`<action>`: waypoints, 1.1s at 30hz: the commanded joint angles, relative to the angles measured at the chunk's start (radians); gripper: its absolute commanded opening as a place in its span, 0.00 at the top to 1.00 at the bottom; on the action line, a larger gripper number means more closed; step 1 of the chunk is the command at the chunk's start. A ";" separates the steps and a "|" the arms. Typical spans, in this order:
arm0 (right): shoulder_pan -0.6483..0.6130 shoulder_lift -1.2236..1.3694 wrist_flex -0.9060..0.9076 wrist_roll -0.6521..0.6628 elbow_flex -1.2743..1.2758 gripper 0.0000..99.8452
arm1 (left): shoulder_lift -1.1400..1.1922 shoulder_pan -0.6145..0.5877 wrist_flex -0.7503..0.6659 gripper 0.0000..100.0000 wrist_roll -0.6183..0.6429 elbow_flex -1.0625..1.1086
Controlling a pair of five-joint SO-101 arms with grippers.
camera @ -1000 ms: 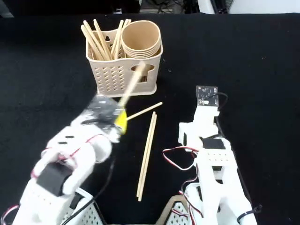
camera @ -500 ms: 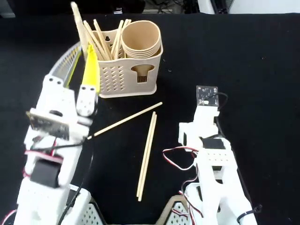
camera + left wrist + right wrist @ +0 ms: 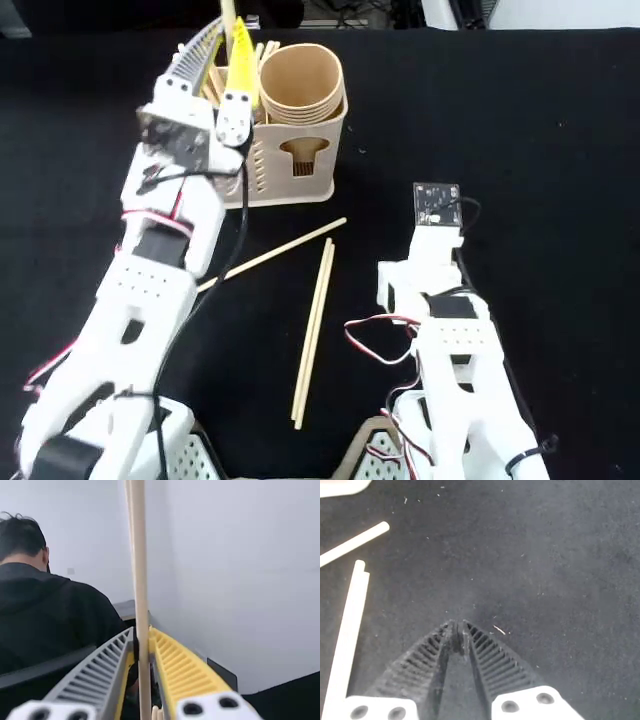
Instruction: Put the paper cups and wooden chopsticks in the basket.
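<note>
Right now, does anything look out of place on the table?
Yes: three loose chopsticks lie on the table in front of the basket, one slanted toward the left arm. Nothing looks spilled or damaged.

soft, even light is falling over a dark cloth [image 3: 560, 120]

in the high view the cloth is soaking up the light, while the basket [image 3: 272, 172] and the right arm [image 3: 455, 340] are showing bright. in the left wrist view a pale wall [image 3: 240, 555] is glowing behind the chopstick [image 3: 139, 580]. in the right wrist view the right gripper [image 3: 456, 628] is casting a soft shadow just ahead of its tips.
</note>
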 commanded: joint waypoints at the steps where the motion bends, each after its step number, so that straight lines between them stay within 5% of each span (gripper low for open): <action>1: -0.015 -0.028 -0.017 -0.002 -0.005 0.99 | 0.068 -0.027 -0.025 0.97 0.008 -0.073; 9: -0.020 -0.028 -0.020 -0.002 -0.005 0.99 | 0.109 -0.064 -0.018 0.97 0.012 0.019; 17: -0.020 -0.028 -0.021 -0.002 -0.005 0.99 | 0.048 -0.062 0.029 0.84 0.014 0.176; 27: -0.020 -0.028 -0.021 -0.002 -0.005 0.99 | -0.381 -0.101 0.445 0.84 0.014 0.180; 33: -0.048 -0.031 -0.017 -0.002 0.004 0.99 | -0.758 -0.248 0.973 0.84 0.014 0.189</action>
